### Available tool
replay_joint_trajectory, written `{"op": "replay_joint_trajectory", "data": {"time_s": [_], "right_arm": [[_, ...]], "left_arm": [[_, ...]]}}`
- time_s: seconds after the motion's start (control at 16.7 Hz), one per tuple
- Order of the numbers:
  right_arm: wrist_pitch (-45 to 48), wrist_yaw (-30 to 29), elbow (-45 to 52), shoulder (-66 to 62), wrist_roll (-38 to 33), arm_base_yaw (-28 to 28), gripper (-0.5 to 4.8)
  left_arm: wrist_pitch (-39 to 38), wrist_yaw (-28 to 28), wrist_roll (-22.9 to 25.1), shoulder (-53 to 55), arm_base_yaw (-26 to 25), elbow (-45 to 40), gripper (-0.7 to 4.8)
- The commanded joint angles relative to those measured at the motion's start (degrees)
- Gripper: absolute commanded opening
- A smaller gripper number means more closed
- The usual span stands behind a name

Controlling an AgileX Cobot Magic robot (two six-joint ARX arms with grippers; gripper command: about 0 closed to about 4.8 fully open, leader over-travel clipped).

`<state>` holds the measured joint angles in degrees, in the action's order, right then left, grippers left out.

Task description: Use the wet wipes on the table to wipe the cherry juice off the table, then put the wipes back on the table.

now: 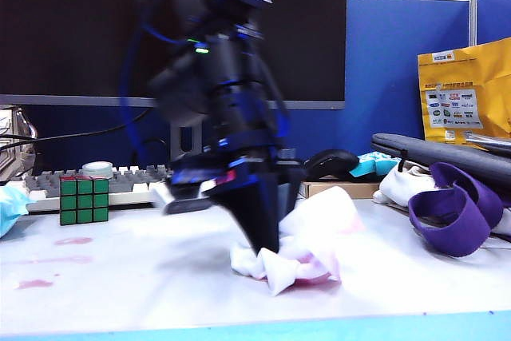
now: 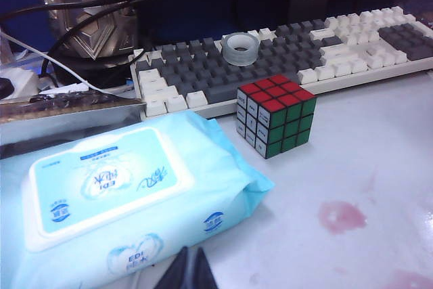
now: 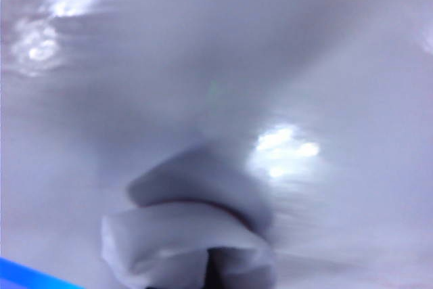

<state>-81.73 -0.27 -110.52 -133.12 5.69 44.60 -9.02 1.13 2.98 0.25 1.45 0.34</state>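
The wet wipes (image 1: 315, 237) are a crumpled white sheet with pink stains lying near the front middle of the table (image 1: 144, 277). My right gripper (image 1: 265, 245) points straight down into their left side and is shut on them. The right wrist view is blurred: the wet wipes (image 3: 183, 235) bunch around my right gripper (image 3: 213, 277). Cherry juice (image 1: 73, 240) lies in pink smears on the left, with another blotch (image 1: 35, 283) nearer the front. My left gripper (image 2: 191, 270) is shut and holds nothing; it hangs by the wipes packet, with a cherry juice blotch (image 2: 342, 216) ahead of it.
A light-blue wipes packet (image 2: 115, 194), a Rubik's cube (image 1: 84, 200) and a keyboard (image 2: 291, 59) with a tape roll (image 2: 240, 49) stand at the back left. A white cloth bundle with a purple strap (image 1: 451, 205) lies at the right. The light-blue front edge (image 1: 255, 329) is close.
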Motion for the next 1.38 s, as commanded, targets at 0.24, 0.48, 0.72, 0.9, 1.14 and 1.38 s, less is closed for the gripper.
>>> {"op": "replay_joint_trajectory", "data": {"time_s": [0.24,0.48,0.72,0.9,1.14,1.38], "right_arm": [[13.84,6.62,0.37,-1.66,-2.49,-15.37,-0.01],[16.87,-1.90,-0.02,-1.64,-2.08,-12.09,-0.01],[27.36,-8.81,-0.11,-1.64,4.22,-2.73,-0.01],[34.10,-1.57,-0.11,-1.66,1.90,-1.92,-0.01],[36.30,4.04,-3.21,-1.66,1.81,-9.75,-0.01],[34.88,0.15,-4.98,-2.05,2.25,-9.84,-0.01]], "left_arm": [[-0.74,0.15,0.00,-0.17,0.02,-0.04,0.23],[-0.76,0.15,0.00,-0.15,0.02,-0.04,0.23],[-0.74,0.15,0.00,-0.17,0.02,-0.04,0.23],[-0.76,0.15,0.00,-0.17,0.00,-0.04,0.23],[-0.76,0.15,0.00,-0.17,0.00,-0.04,0.23],[-0.76,0.15,0.00,-0.17,-0.28,-0.04,0.23]]}}
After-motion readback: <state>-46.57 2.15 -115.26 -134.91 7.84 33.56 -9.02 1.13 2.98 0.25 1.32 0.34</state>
